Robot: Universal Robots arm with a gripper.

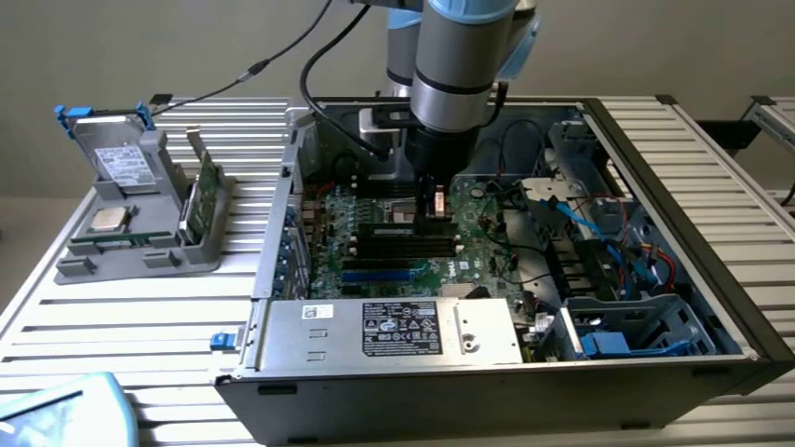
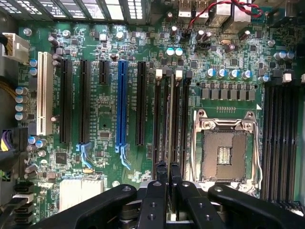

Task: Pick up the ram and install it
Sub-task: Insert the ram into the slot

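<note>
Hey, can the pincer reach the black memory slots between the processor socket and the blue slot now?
Probably yes: the case is open, the pincer, shut on the ram, hangs right above the memory slots, and no cable crosses them.

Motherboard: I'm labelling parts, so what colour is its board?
Green motherboard, clearest in the wrist view.

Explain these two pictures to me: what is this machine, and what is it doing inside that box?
It is a robot arm reaching into an open computer case on a slatted table. One picture comes from a camera off to the side, the other from a camera on the arm's wrist, facing the motherboard. The black end effector is shut on the ram, a thin memory stick seen edge-on, lined up with the black slots. A grey rack of spare parts stands beside the case.
</note>
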